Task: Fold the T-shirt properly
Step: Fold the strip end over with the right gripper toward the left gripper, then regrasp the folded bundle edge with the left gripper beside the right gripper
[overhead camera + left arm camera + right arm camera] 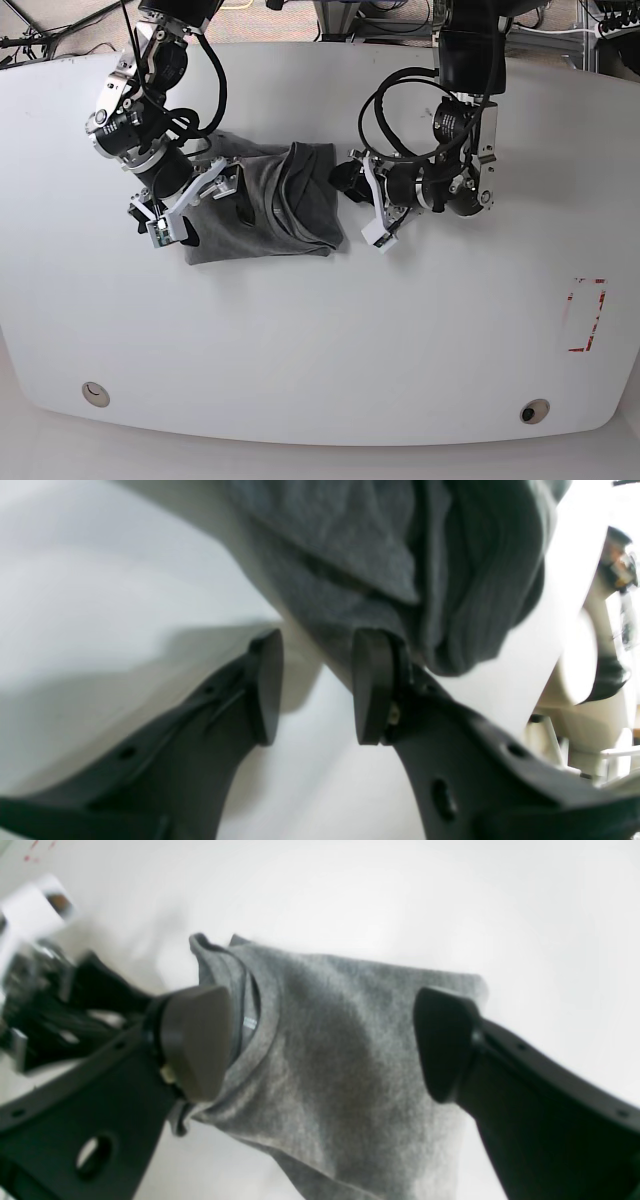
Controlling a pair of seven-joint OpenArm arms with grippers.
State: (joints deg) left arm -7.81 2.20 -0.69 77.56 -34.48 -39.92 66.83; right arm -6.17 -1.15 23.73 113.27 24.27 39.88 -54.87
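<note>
Two grippers flank the soft, heathered grey knit T-shirt (265, 208), bunched on the smooth white table (400, 330): left gripper (317, 685) parted, empty; right gripper (322, 1040) spread wide above it.

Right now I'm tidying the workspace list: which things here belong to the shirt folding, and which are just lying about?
Job:
- T-shirt, partly folded
- left gripper, open beside the shirt
- right gripper, open over the shirt

Just there:
- white table
- red marking on the table
- cables behind the table
</note>
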